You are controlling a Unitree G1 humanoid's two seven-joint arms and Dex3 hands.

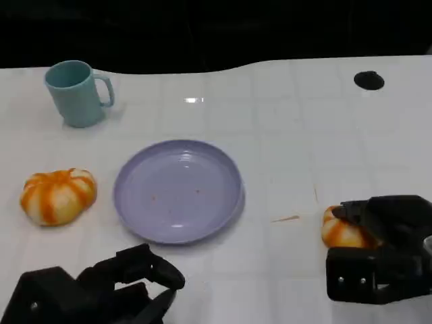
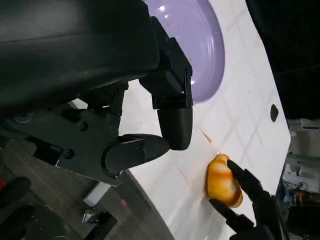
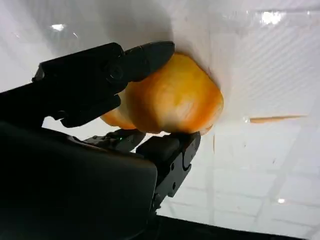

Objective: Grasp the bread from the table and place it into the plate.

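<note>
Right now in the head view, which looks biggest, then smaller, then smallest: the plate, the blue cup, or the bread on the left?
1. The purple plate looks biggest by far.
2 and 3. The blue cup and the left bread look about alike, and the cup sits farther back, so I won't rank them.

white table [image 1: 297, 135], plate [image 1: 177, 190], mug [image 1: 75, 92], two breads [image 1: 58, 196]

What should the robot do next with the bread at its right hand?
Probably lift it. The right hand is closing its fingers around the bread, which seems to sit on the table. The purple plate lies apart, toward the robot's left, so raising comes first.
</note>
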